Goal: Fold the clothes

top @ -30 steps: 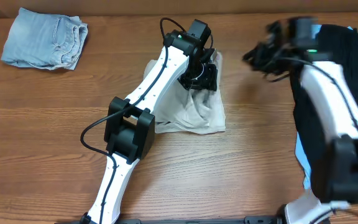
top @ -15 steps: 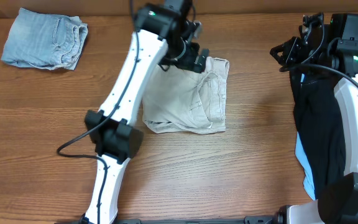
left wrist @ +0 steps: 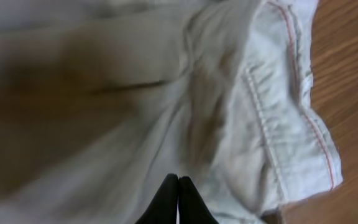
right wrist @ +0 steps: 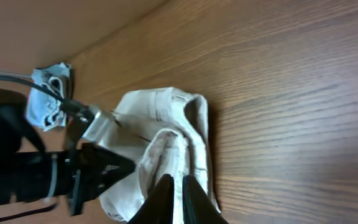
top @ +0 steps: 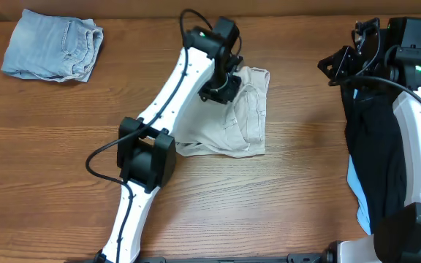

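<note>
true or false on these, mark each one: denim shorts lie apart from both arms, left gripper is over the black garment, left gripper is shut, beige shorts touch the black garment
1. The denim shorts lie apart from both arms. True.
2. The left gripper is over the black garment. False: it is over the beige shorts.
3. The left gripper is shut. True.
4. The beige shorts touch the black garment. False: bare table lies between them.
</note>
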### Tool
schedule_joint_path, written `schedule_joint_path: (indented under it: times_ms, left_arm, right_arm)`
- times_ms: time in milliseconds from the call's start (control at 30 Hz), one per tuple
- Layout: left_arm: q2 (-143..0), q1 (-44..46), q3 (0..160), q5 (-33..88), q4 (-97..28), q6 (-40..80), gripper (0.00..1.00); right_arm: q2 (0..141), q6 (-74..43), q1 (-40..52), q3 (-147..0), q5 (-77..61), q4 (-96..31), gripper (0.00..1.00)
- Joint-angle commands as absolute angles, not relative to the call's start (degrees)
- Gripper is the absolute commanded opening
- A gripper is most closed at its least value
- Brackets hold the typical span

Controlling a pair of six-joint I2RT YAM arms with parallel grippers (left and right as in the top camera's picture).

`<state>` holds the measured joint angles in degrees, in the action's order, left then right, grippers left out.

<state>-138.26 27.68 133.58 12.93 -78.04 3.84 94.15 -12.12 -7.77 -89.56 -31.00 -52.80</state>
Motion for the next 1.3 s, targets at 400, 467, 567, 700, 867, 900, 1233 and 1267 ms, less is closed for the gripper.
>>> schedule_joint_path:
  times_ms: [400, 467, 567, 700, 867, 900, 1233, 1267]
  left_arm:
    - [-138.6, 34.7, 116.4, 20.0, -58.6, 3.0, 0.04]
    - [-138.6, 33.0, 118.5, 20.0, -62.0, 3.0, 0.04]
    - [-138.6, 30.0, 120.9, 18.5, -68.5, 1.1, 0.11]
    - [-138.7, 27.1, 120.5, 3.6, -75.5, 0.3, 0.26]
    - [-138.6, 24.0, 121.1, -7.9, -76.2, -1.8, 0.3]
    - [-138.6, 23.8, 121.7, -7.9, -76.3, -2.0, 0.31]
    - [-138.6, 26.5, 146.6, 9.1, -92.4, -8.3, 0.82]
    - [-138.6, 27.4, 146.5, 9.5, -93.5, -9.1, 0.88]
  right_arm:
    - [94.0, -11.7, -7.6, -89.6, -27.9, -53.7, 0.1]
    - [94.0, -11.7, -7.6, -89.6, -27.9, -53.7, 0.1]
    - [94.0, -11.7, -7.6, -89.6, -27.9, -53.8, 0.1]
    - [94.0, -11.5, -7.6, -89.6, -27.9, -54.4, 0.1]
    - [94.0, -11.5, -7.6, -89.3, -27.9, -54.5, 0.1]
    - [94.0, -11.5, -7.6, -89.3, -27.9, -54.5, 0.1]
    - [94.0, -11.5, -7.6, -89.3, -27.9, -54.6, 0.54]
    - [94.0, -11.5, -7.6, -89.3, -27.9, -54.6, 0.6]
